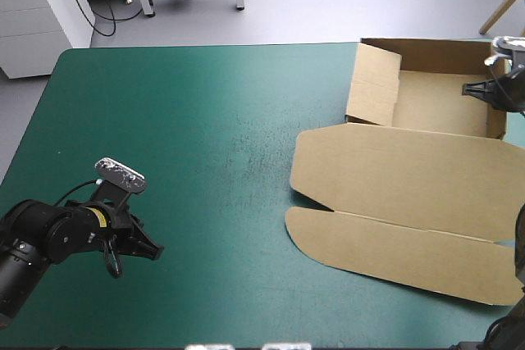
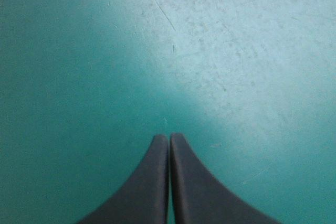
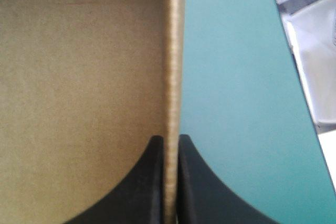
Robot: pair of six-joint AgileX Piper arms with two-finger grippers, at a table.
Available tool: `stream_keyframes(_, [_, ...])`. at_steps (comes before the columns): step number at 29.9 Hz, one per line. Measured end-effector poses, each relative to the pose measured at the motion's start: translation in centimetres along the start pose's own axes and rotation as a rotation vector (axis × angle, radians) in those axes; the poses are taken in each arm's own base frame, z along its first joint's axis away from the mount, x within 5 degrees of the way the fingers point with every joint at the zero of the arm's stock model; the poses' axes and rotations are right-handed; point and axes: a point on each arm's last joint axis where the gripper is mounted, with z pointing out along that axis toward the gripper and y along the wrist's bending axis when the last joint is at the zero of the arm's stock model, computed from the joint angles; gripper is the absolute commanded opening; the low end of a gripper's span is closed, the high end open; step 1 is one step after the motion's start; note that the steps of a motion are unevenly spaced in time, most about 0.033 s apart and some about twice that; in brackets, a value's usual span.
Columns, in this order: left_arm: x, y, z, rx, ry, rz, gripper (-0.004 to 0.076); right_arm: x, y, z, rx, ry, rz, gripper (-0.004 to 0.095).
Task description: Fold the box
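At the right wall of the brown box: one pinch.
High view: box an open tray, lid flat on the teal-green cover; left gripper well left of it. Left wrist view: its black fingers clenched, empty. Right wrist view: right gripper grasps that wall.

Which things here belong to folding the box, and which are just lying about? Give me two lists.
In the job:
box, brown, an open tray with its lid flat on the table
right gripper, shut on the box's wall

Not in it now:
left gripper, shut, over bare cover, apart from the box
teal-green cover, only the surface underneath
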Motion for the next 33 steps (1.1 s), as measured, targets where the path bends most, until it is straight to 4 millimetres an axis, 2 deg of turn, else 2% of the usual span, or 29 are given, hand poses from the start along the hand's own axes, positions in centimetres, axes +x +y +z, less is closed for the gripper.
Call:
stream_keyframes(2, [-0.1, 0.0, 0.0, -0.001, -0.007, 0.000, -0.0010, 0.4, -2.0, 0.8, 0.020, 0.021, 0.049, 0.0015])
stream_keyframes(5, [-0.1, 0.1, 0.0, -0.007, -0.015, 0.002, -0.0010, 1.1, -4.0, 2.0, 0.012, 0.045, 0.132, 0.0134])
stream_keyframes(8, [-0.1, 0.2, 0.0, -0.027, -0.015, 0.013, -0.0010, 1.5, -5.0, 3.0, -0.005, 0.054, 0.176, 0.0395])
stream_keyframes(10, [-0.1, 0.3, 0.0, -0.035, -0.015, 0.015, -0.0010, 1.5, -5.1, 3.3, -0.013, 0.049, 0.176, 0.0612])
stream_keyframes(12, [-0.1, 0.4, 0.0, -0.039, -0.015, 0.018, -0.0010, 1.4, -5.1, 3.4, -0.015, 0.038, 0.168, 0.0768])
stream_keyframes(13, [-0.2, 0.4, 0.0, -0.041, -0.017, 0.019, -0.0010, 1.3, -5.2, 3.4, -0.014, 0.027, 0.167, 0.0821])
stream_keyframes(15, [-0.2, 0.4, 0.0, -0.043, -0.020, 0.020, -0.0010, 1.1, -5.2, 3.4, -0.013, 0.006, 0.169, 0.0846])
stream_keyframes(18, [-0.2, 0.4, 0.0, -0.047, -0.020, 0.022, -0.0010, 0.8, -5.2, 2.8, -0.013, -0.015, 0.169, 0.0804])
stream_keyframes(21, [-0.2, 0.5, 0.0, -0.056, -0.019, 0.027, -0.0010, 0.3, -5.2, 1.5, -0.013, -0.039, 0.165, 0.0706])
stream_keyframes(26, [-0.2, 0.6, 0.0, -0.061, -0.018, 0.030, -0.0010, -0.5, -4.9, -2.5, -0.020, -0.090, 0.144, 0.0427])
stream_keyframes(32, [-0.2, 0.5, 0.0, -0.058, -0.022, 0.028, -0.0010, -0.6, -3.8, -6.5, -0.090, -0.125, 0.133, -0.0010])
stream_keyframes(33, [-0.2, 0.5, 0.0, -0.057, -0.022, 0.028, -0.0010, -0.6, -3.6, -7.1, -0.113, -0.129, 0.132, -0.0014])
